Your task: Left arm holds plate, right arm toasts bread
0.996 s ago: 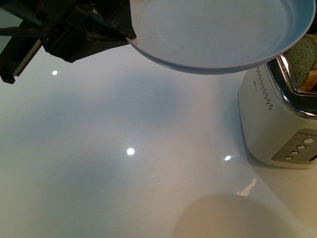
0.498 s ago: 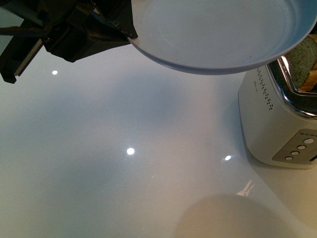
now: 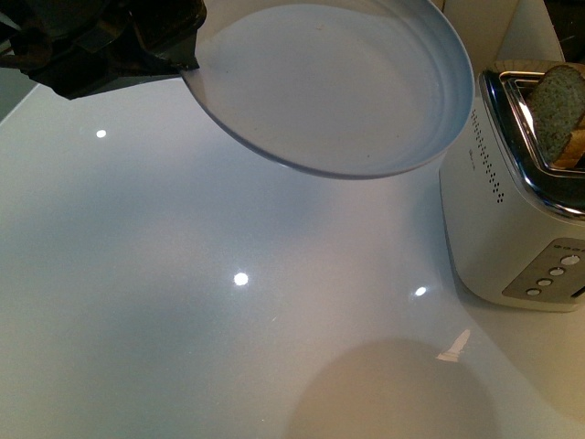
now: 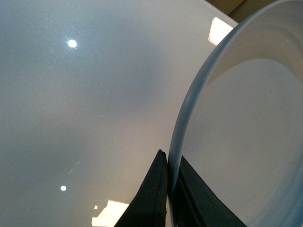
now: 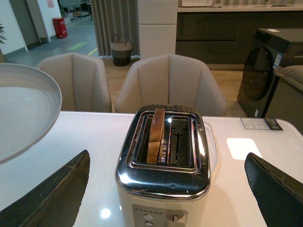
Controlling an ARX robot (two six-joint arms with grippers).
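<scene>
Pale plate [image 3: 329, 87], rim pinched in the left tool [image 4: 169, 170], hangs tilted above the desk [image 3: 183, 320] beside the toaster [image 3: 512, 229], seemingly awaiting the bread [image 3: 556, 96] standing in its slot; right tool [image 5: 166, 158] gapes wide.

White-and-chrome two-slot toaster [image 5: 163, 182] stands on glossy white table [image 5: 85, 127], controls facing camera. Brown bread slice [image 5: 155, 135] upright, edge-on, in the slot nearer the pale bluish-white round plate [image 5: 23, 111], which hangs above the table beside the toaster. Right gripper [image 5: 166, 156]: dark fingers [image 5: 57, 194] spread wide, flanking the toaster. Two beige padded chairs [image 5: 168, 82] behind.
</scene>
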